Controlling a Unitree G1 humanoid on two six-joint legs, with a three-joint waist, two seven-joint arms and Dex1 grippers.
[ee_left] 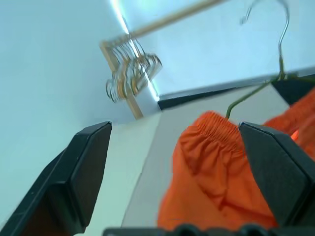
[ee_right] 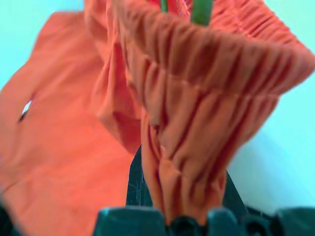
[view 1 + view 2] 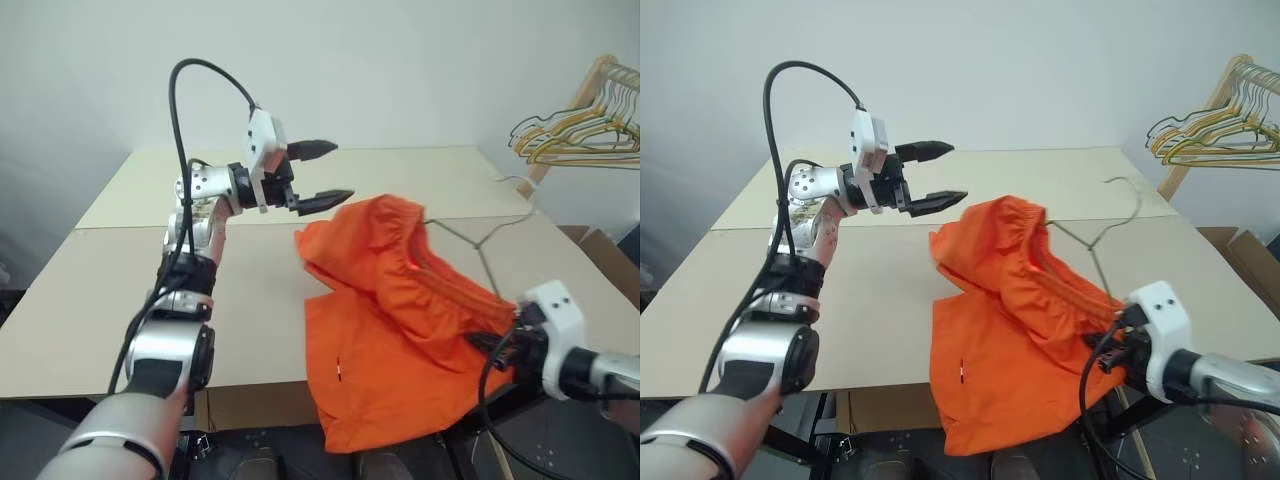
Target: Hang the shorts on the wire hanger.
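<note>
Two grippers work a half-finished job at a pale table (image 3: 120, 270): on the left, the left gripper (image 3: 318, 175) hangs raised above the tabletop with its black fingers spread wide and nothing between them, just beside the upper edge of the shorts (image 3: 385, 330). At centre, the bright orange shorts hang bunched from the right gripper above the table's near edge, with the wire hanger (image 3: 480, 240) threaded into the gathered waistband so that its neck and hook stick out on the far side, up in the air above the table. On the right, the right gripper (image 3: 500, 345) is clenched on a fold of the waistband, fabric bulging from between its fingers in the right wrist view. Bunched yellow and pale hangers (image 3: 580, 130) hang on a wooden rack at far right. The threading step looks underway but unsettled; the next move likely calls for the free left gripper to take the hanger's hook or smooth the waistband along the wire.
</note>
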